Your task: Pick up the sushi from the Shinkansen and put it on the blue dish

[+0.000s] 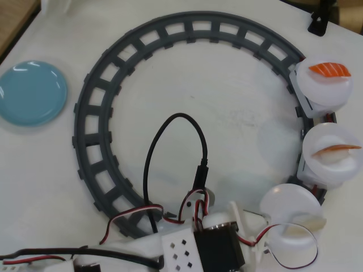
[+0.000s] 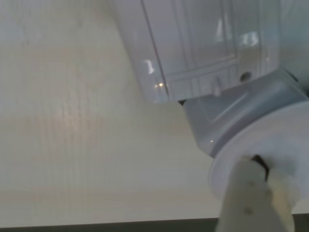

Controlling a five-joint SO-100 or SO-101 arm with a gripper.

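White tabletop [image 1: 227, 107] fills the overhead view, matte and faintly scuffed, with a strip of brown wood at the upper left corner and a small black clamp-like object [image 1: 317, 24] at the top right edge.

On the lowest of three round white plates [image 1: 283, 212], at the right of the overhead view, lies the sushi [image 1: 306, 222]: a small pale cream oblong with a whitish top, near the plate's right rim. The gripper [image 1: 295, 226] reaches over this plate from the left, its pale fingers blending with plate and sushi so that I cannot tell whether it is spread or pinching. The wrist view shows a cream finger [image 2: 246, 198] close up over a white plate rim [image 2: 227, 164], with a second pale lump beside it, too blurred to sort finger from sushi.

Above that plate stand two more, the top one with an orange salmon-topped piece [image 1: 329, 69] [image 1: 337, 149], the middle one with a pale piece under a thin brownish-orange topping. All three plates sit on the cars of the Shinkansen [image 2: 203, 48], whose glossy white body is plain only in the wrist view; from above the plates hide it. The train rests on the right side of the grey circular track [image 1: 96, 113].

The blue dish [image 1: 31, 92], glossy and bare, lies well apart at the left edge, outside the track. The arm's black and white motor body [image 1: 210, 243] and its black cable [image 1: 170, 147] occupy the bottom centre.
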